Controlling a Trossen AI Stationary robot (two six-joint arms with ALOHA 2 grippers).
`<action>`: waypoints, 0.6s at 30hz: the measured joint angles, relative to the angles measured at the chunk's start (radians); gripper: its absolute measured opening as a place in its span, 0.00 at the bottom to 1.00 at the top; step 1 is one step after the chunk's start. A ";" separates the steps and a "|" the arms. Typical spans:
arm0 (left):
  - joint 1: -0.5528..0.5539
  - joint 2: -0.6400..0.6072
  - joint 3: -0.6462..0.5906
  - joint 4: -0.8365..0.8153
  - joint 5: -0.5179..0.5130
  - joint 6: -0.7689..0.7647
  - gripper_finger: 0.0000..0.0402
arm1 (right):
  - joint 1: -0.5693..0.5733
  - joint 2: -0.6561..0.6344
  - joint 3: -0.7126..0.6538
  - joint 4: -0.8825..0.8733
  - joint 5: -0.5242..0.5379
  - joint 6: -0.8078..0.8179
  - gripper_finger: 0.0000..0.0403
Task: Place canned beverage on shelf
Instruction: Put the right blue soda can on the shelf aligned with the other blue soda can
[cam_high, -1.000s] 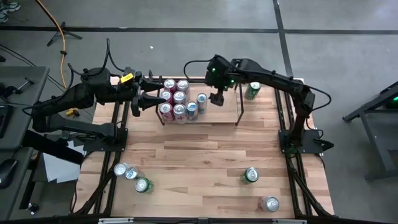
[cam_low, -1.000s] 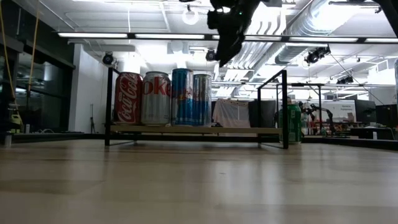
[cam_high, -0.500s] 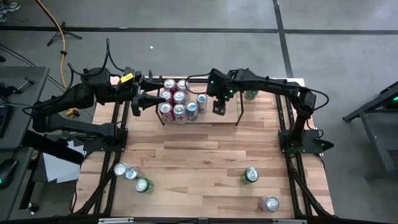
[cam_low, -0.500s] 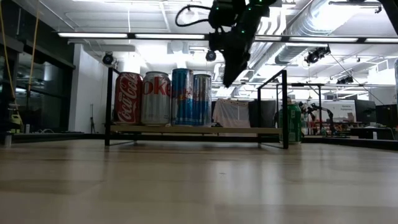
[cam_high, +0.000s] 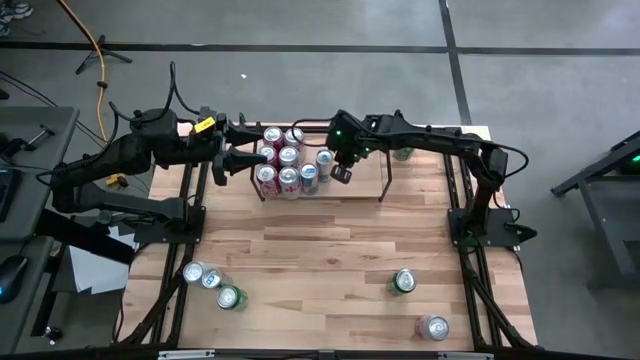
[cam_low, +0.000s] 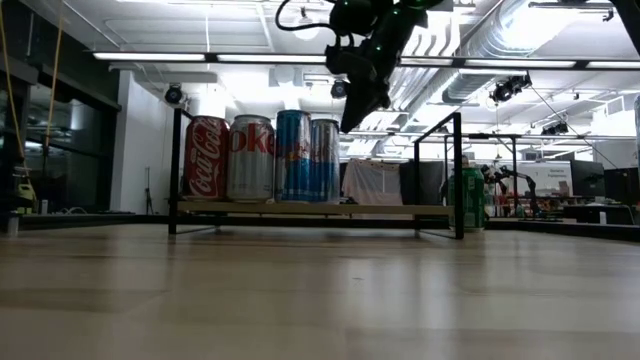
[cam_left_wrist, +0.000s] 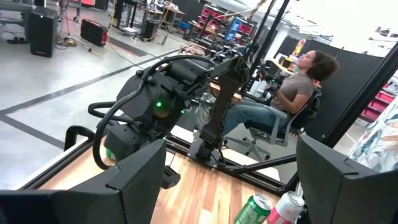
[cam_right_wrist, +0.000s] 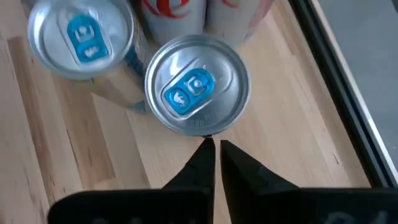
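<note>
The table (cam_high: 330, 250) is pale wood planking, smooth with a soft sheen. The shelf (cam_low: 300, 209) pairs thin matt black metal rods with a light wood base. The slim blue-tabbed can (cam_right_wrist: 197, 84) has a bright brushed-metal lid; the Coca-Cola can (cam_low: 206, 158) is glossy red. The right gripper (cam_right_wrist: 215, 155) fingers are matt black.

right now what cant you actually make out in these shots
- Back-row cans on the shelf: low view, front cans hide them.
- Green can to the right of the shelf: high view, right arm covers most of it.
- Right gripper fingers shut beside the blue-tab can: contact with its rim unclear in the right wrist view.
</note>
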 joint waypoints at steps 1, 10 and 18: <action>0.000 0.000 0.000 0.000 -0.002 0.000 0.67 | 0.000 0.000 0.000 0.010 0.000 0.005 0.03; 0.000 0.000 0.000 0.000 -0.003 0.000 0.67 | -0.008 0.016 0.000 0.104 -0.001 0.051 0.00; 0.000 0.000 0.000 0.000 -0.003 0.000 0.67 | -0.008 0.060 0.000 0.159 -0.002 0.068 0.00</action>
